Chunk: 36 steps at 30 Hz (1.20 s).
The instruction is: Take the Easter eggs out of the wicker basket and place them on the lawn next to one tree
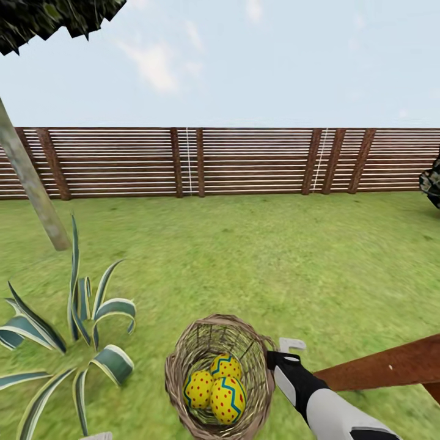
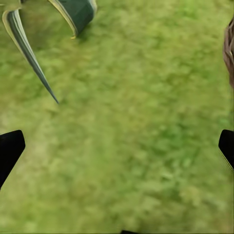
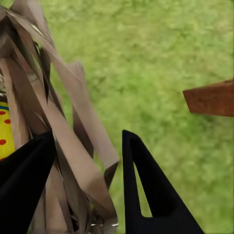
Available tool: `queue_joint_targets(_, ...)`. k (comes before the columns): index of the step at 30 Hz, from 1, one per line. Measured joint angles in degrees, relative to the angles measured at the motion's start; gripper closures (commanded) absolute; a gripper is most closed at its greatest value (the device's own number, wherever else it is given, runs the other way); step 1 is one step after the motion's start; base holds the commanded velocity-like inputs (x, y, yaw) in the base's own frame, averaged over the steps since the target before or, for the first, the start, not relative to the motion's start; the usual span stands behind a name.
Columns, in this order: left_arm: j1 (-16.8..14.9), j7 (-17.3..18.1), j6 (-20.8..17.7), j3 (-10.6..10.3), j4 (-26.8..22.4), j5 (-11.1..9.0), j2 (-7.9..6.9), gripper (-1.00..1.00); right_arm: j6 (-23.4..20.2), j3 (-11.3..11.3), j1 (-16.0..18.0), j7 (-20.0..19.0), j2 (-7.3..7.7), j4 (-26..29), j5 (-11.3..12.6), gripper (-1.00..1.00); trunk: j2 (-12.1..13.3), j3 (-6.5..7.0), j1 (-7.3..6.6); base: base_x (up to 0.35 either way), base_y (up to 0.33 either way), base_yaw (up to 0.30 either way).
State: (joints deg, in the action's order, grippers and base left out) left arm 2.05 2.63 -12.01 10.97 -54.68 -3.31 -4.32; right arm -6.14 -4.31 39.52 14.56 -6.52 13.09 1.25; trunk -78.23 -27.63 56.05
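Note:
The wicker basket (image 1: pixel 183 360) is held up above the lawn (image 1: pixel 275 256) close in front of me. All three Easter eggs (image 1: pixel 219 385) lie in it, yellow with red dots and zigzag bands. My right gripper (image 1: pixel 271 360) is at the basket's right rim. Seen from the right wrist, its black fingers (image 3: pixel 151 190) straddle the woven wall (image 3: pixel 73 146) and press on it, with a bit of egg (image 3: pixel 5 131) behind. My left gripper (image 2: pixel 117 151) hangs open over bare grass, the basket's edge (image 2: pixel 229 48) off to one side. A tree trunk (image 1: pixel 30 177) leans at far left.
A striped spiky-leaved plant (image 1: pixel 79 330) grows left of the basket. A brown wooden beam (image 1: pixel 385 366) crosses low on the right beside my right arm. The slatted fence (image 1: pixel 244 162) bounds the garden at the back, with open grass before it.

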Motion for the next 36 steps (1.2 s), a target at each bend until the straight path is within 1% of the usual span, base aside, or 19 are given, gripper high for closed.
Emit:
queue_joint_targets(7,-0.1,0.0,0.5,0.0,1.8,0.0,0.00,-1.00,0.0,-0.1,0.0,0.0,0.02,0.0,0.0,1.00,0.0,0.00,0.00,0.338,0.000,0.000)
queue_joint_targets(21,-0.2,0.0,0.7,-0.2,2.1,-0.1,0.00,-1.00,0.0,0.1,0.0,0.0,0.00,0.1,0.0,1.00,0.0,0.00,0.01,0.327,0.000,-0.021)
queue_joint_targets(27,-0.2,0.2,0.6,-0.2,2.0,-0.1,0.00,-1.00,-0.3,0.0,0.0,0.2,0.03,0.5,0.0,1.00,0.0,0.00,0.01,0.221,-0.050,0.000)
queue_joint_targets(31,-0.2,0.4,0.6,-0.2,2.0,-0.1,0.00,-1.00,-0.6,-0.3,0.0,0.2,0.25,0.3,0.0,1.00,0.0,0.00,0.03,0.064,-0.016,0.000)
queue_joint_targets(33,-0.2,0.2,0.6,-0.2,2.0,-0.1,0.00,-1.00,-0.6,-0.2,0.0,0.2,0.27,0.2,0.1,1.00,0.0,0.00,0.03,0.107,-0.003,0.000)
queue_joint_targets(36,-0.2,0.1,0.7,-0.3,2.1,0.0,0.00,-1.00,-0.6,-0.4,0.0,0.2,0.42,0.1,0.1,1.00,0.0,0.00,0.01,0.266,-0.001,0.000)
